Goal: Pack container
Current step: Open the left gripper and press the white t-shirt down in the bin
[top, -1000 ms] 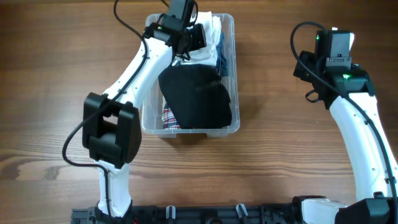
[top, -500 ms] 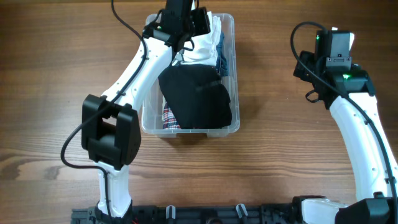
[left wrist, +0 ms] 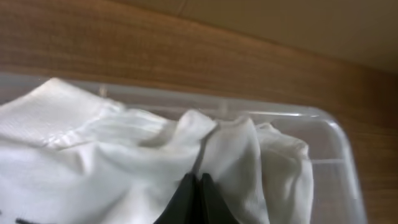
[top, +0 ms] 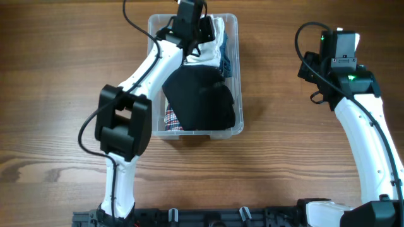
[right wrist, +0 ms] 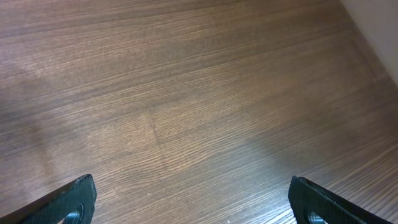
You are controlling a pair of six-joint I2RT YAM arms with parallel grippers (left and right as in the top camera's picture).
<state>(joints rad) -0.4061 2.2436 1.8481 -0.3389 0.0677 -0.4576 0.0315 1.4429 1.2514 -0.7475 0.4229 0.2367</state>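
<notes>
Left gripper (left wrist: 195, 190): jaws together, tips at a crease of the white cloth (left wrist: 93, 149) in the far end of the container (top: 235, 25); whether they pinch it cannot be told.
Right gripper (right wrist: 193, 205): jaws wide apart over the wooden table (top: 50, 94), well right of the container.
Containers: one, mid-table.
Contents: one white cloth, one black garment (top: 202, 101), one blue fabric (top: 226, 53), one plaid cloth (top: 170, 120).
Edges: the left arm crosses the container's left wall; bare wood lies between its right wall and the right arm.

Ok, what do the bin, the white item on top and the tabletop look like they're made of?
The container: clear, glossy hard plastic; the clothes show through its walls. The white item: soft, matte fabric with folds and a fine ribbed texture, perhaps cotton, though the look leaves that open. The table: wood-grain surface with a low sheen, either real wood or laminate.
</notes>
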